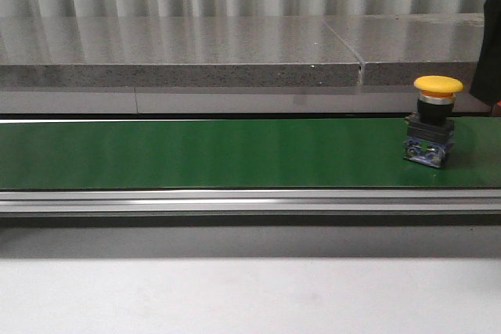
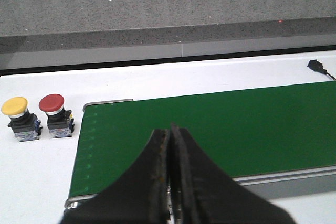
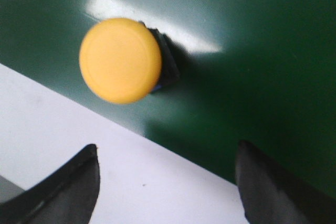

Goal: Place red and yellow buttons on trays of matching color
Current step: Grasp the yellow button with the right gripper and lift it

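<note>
Nothing sorted, no trays visible — yellow mushroom-head push button (image 1: 435,119) stands on green conveyor belt (image 1: 203,152); right gripper (image 3: 165,182) spread wide, empty above it — left gripper (image 2: 169,177) closed, empty.

A yellow mushroom-head button (image 1: 437,85) on a black base stood upright on the green belt's right end. Off the belt's other end, another yellow button (image 2: 14,106) and a red button (image 2: 51,103) stood upright side by side.
</note>
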Robot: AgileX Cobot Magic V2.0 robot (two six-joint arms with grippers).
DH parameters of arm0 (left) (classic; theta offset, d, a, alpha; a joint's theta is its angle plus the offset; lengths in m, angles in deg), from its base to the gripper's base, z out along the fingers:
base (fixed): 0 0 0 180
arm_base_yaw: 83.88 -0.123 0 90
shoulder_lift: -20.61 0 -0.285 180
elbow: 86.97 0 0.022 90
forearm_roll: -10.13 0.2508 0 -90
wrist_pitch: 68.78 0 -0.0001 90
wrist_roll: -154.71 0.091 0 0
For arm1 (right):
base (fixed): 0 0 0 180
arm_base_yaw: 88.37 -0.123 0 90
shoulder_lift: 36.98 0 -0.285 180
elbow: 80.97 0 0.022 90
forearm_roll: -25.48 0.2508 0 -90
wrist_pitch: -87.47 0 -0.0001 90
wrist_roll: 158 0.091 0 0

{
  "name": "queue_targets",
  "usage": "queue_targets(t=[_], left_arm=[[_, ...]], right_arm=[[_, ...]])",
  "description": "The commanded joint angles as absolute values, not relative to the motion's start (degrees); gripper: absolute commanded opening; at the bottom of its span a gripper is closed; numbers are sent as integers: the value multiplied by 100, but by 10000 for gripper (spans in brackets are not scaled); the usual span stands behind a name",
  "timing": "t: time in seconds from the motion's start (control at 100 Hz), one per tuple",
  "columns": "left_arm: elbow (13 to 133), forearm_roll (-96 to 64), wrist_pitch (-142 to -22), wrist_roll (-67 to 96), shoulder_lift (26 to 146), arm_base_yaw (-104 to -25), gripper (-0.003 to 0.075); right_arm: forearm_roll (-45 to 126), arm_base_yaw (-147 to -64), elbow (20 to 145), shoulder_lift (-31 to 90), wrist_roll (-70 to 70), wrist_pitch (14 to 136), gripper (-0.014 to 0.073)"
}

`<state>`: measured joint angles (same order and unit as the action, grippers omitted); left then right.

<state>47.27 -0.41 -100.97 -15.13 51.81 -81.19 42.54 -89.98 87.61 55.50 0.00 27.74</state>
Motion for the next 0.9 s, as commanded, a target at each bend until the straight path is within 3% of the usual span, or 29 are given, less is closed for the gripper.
queue_targets(t=[0.0, 0.5, 0.57, 0.74, 0.81, 0.89], left_arm=[[4879, -150, -9663, -1542, 5205, -8074, -20], [4879, -150, -9663, -1542, 5205, -8074, -20], [4879, -150, -9663, -1542, 5205, -8074, -20], [4879, -150, -9663, -1542, 5205, -8074, -20], [4879, -150, -9663, -1542, 5205, -8074, -20], [4879, -150, -9663, -1542, 5205, -8074, -20]], right_arm=[[4304, -9056, 8862, 5456, -90, 3160, 543], [4365, -9093, 8862, 6004, -111, 3885, 525], [4365, -9093, 8862, 6010, -111, 3867, 449], [4365, -9093, 8862, 6004, 42, 3698, 146], [4365, -9086, 8862, 5991, 264, 3657, 93], [4348, -9086, 8862, 5965, 400, 3581, 90]])
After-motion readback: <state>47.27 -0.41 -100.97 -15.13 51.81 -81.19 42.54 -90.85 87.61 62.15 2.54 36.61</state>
